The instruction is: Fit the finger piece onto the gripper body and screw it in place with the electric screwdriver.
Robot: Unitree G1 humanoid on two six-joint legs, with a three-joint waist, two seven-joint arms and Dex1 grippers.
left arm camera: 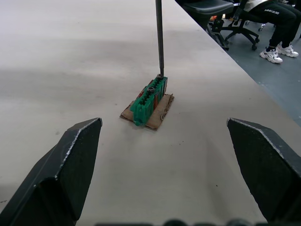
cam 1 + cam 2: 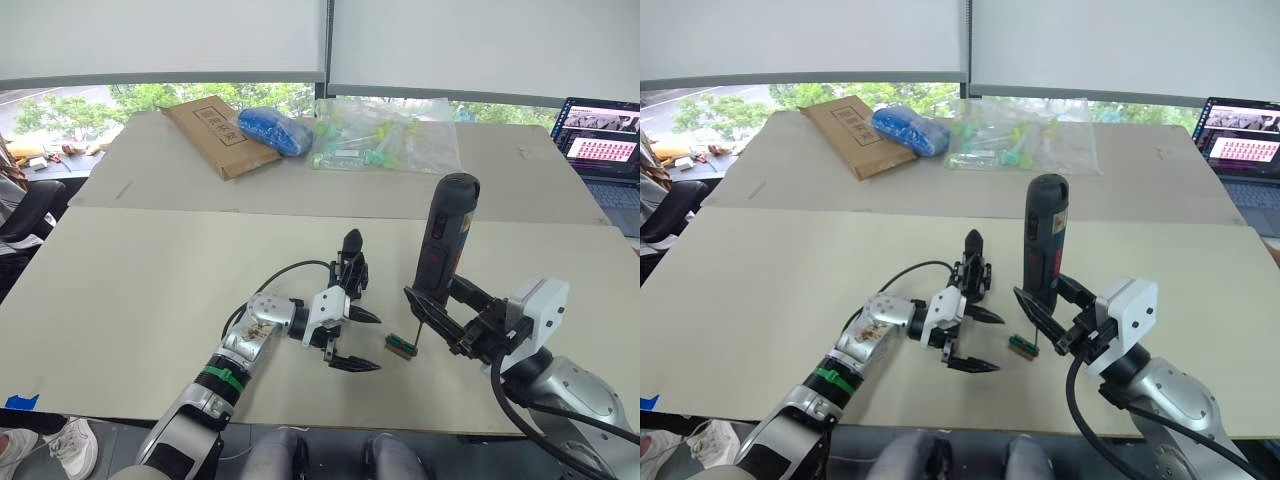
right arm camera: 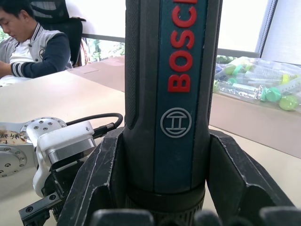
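The electric screwdriver (image 2: 446, 235) stands upright, black with red lettering, and my right gripper (image 2: 445, 300) is shut on its lower barrel (image 3: 174, 70). Its thin bit (image 1: 159, 37) comes down onto a small green-and-brown block (image 2: 400, 346) on the table. My left gripper (image 2: 375, 342) lies open just left of that block, fingers (image 1: 70, 160) spread wide with nothing between them. The gripper body (image 2: 350, 265), a small black assembly with a pointed finger sticking up, stands on the table right behind my left gripper. I cannot make out a separate finger piece.
On the far table lie a brown cardboard envelope (image 2: 210, 135), a blue bag (image 2: 275, 130) and a clear bag of tubes (image 2: 385, 145). A laptop (image 2: 600, 140) stands at the far right. A person (image 3: 28, 44) sits at the left, and office chairs (image 1: 235, 14) stand beyond the table edge.
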